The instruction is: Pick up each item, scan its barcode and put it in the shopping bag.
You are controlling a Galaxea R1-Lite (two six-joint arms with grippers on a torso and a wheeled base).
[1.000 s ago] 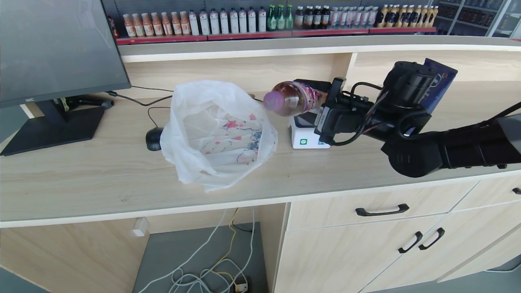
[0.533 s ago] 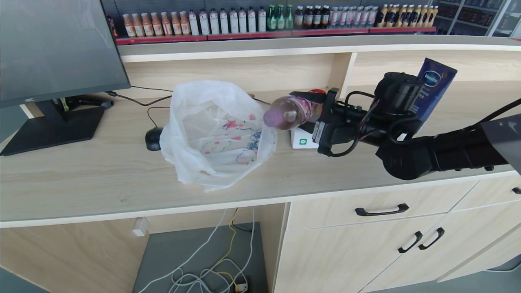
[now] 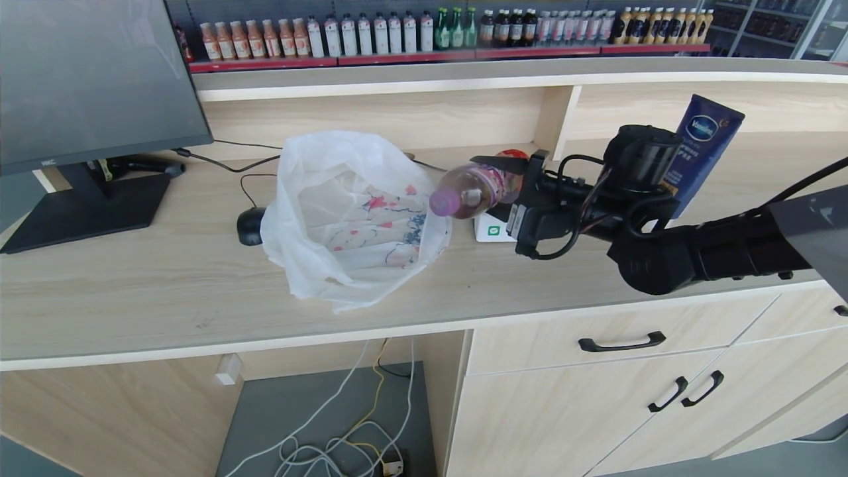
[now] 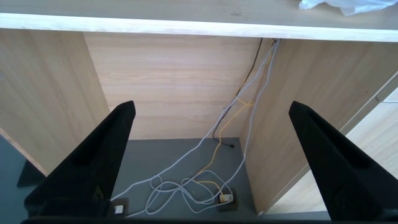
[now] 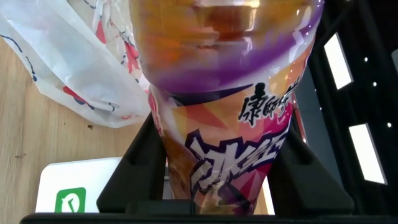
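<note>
Counter (image 3: 165, 285): pale wood; the shopping bag sits near the middle of it.
Monitor (image 3: 86, 73): well to the left of the bag, on a black stand.
Shopping bag (image 3: 351, 218): thin white plastic, slumped, with its mouth gaping up and toward the robot.
Right gripper (image 3: 493, 185): just right of the bag, clamped on the bottle's body; the right wrist view has 2 black fingers either side of the label.
Left gripper (image 4: 209, 109): out of the head view, in front of the counter and higher than its top, its 2 fingers spread wide, holding nothing.
Blue tube (image 3: 702, 146): well right of the bag, standing behind the right arm.
Bottle (image 3: 474, 187): held roughly level, purple cap at the bag's right rim, not yet inside.
Scanner (image 3: 493, 230): small white box just right of the bag, under the bottle.
Mouse (image 3: 250, 226): touching or just beside the bag's left side.
Risk: the cap looks level with the limp rim, so pushing on could fold the mouth shut or shove the bag. Letting go here would likely drop the bottle outside.
Hidden: the barcode, 1 finger behind the bottle, and whether cap and plastic touch. The red and blue marks could be bag print or contents.
</note>
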